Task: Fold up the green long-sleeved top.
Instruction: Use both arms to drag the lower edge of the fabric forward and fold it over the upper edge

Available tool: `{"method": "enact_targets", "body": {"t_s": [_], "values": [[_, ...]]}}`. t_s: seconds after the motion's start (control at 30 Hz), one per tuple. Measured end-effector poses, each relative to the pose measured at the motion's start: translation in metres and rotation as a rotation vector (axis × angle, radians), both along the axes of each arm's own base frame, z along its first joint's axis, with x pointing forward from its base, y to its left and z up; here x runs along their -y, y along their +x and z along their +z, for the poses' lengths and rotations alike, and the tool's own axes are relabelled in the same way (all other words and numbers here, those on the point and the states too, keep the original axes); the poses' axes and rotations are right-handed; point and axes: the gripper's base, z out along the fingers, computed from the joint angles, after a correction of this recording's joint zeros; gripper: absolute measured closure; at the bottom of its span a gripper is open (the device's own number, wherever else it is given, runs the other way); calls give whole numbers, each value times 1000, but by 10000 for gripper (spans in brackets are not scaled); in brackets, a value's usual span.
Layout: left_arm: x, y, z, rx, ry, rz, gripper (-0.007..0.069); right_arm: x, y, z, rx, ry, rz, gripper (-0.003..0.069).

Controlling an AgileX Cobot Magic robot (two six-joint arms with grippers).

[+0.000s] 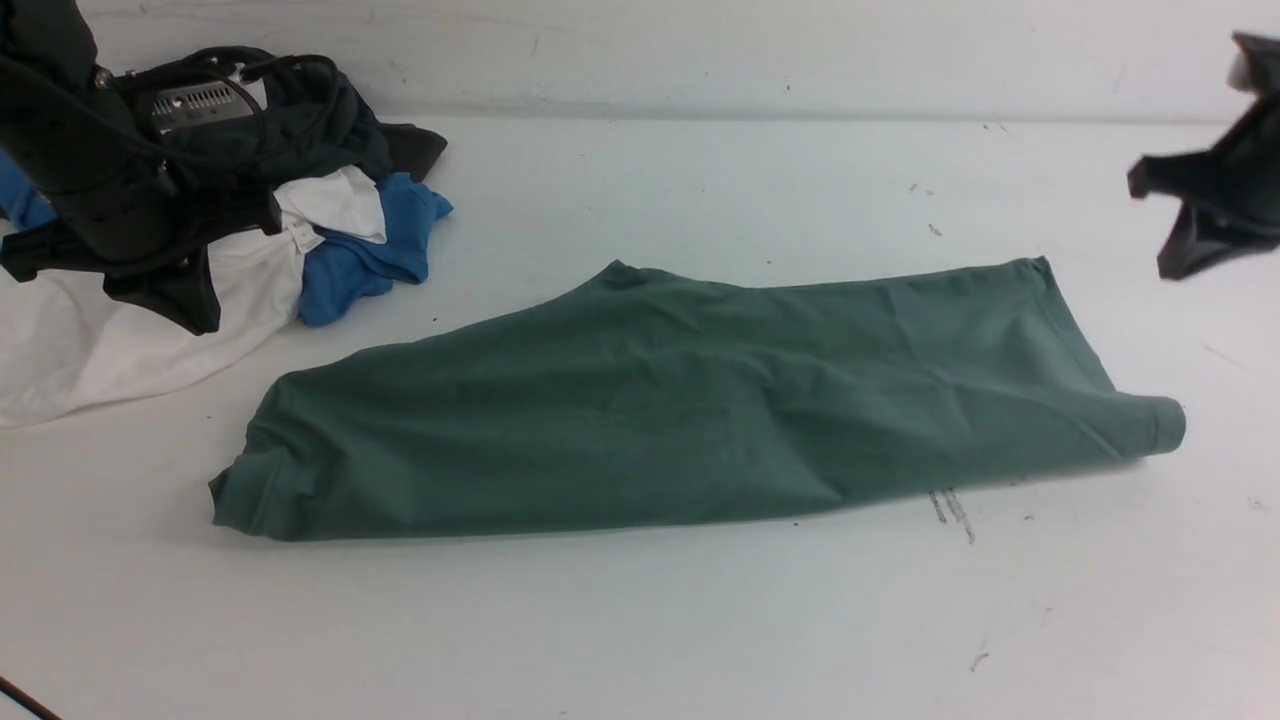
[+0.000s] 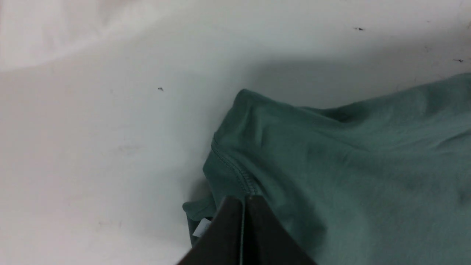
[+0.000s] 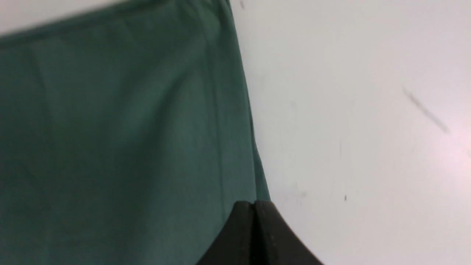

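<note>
Closed fingers (image 2: 265, 235) clear of green top (image 1: 680, 400)

Open table (image 1: 700, 620) around the green top (image 1: 680, 400); clothes pile (image 1: 330, 230) crowds far left.

Light: bright, even, diffuse; table (image 1: 640, 620) washed pale.
Shadow: soft dark band beside green top (image 2: 331, 165), left wrist view.
Focus: right wrist view blurred; pinkish cast at edges.

One green long-sleeved top (image 1: 680, 400). Three more in the heap: one white garment (image 1: 120, 340), one blue garment (image 1: 370, 255), one dark garment (image 1: 330, 120). Two grippers: left gripper (image 2: 243, 206), right gripper (image 3: 254, 206). One table (image 1: 640, 620).
</note>
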Motion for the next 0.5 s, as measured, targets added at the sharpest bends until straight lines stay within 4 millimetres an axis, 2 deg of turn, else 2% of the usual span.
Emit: {"method": "enact_targets", "body": {"t_s": [0.03,0.07,0.13,0.2,0.23,0.33,0.43,0.5], "values": [[0,0,0,0,-2,0,629,0,-2,-4,-17,5,-1,673],[1,0,0,1,-14,2,629,-1,-9,-23,-81,24,5,673],[2,0,0,1,-19,2,629,-5,-14,-45,-147,37,22,673],[2,0,0,1,-22,3,629,-6,-15,-57,-179,42,30,673],[2,0,0,2,-24,3,629,-6,-16,-73,-216,45,39,673],[2,0,0,2,-19,-10,629,-1,-16,-89,-251,25,43,673],[2,-1,0,-1,-5,-52,629,10,-15,-85,-239,-3,32,673],[2,-1,0,-4,1,-74,629,19,-13,-74,-204,-9,11,673]]}}
